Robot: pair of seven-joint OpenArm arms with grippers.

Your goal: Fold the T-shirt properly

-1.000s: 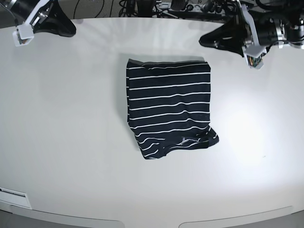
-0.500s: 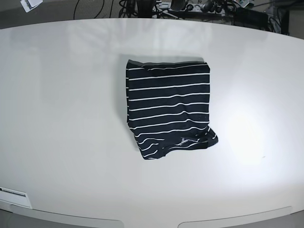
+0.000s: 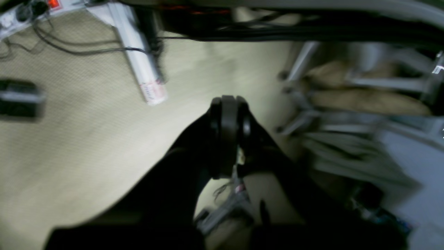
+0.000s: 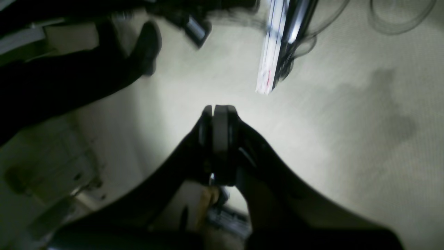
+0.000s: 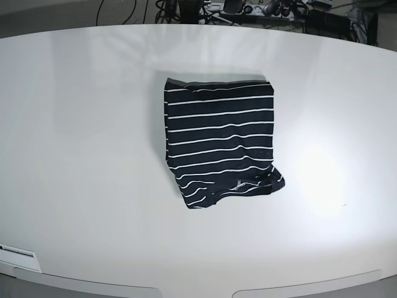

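On the white table (image 5: 80, 155), nearest the base camera's edge, the surface is bare up to the T-shirt (image 5: 220, 143), which lies a little right of the middle. The dark shirt with thin white stripes is folded into a compact, roughly rectangular bundle; its near edge is uneven, with a lumpy corner sticking out toward the lower right, while its far edge runs straight and shows a thin grey band. Beyond the table's far rim, cables (image 5: 186, 9) and dark equipment sit in shadow. Neither arm appears in the base view. In the left wrist view, the left gripper (image 3: 227, 104) has its fingers pressed together with nothing between them, hanging above a pale carpeted floor (image 3: 76, 139), with a white power strip (image 3: 140, 66) and cords farther off; the picture is blurred. In the right wrist view, the right gripper (image 4: 219, 111) likewise has its fingers closed and empty over the same kind of floor, with a pale strip (image 4: 269, 52) and looped cables beyond it.
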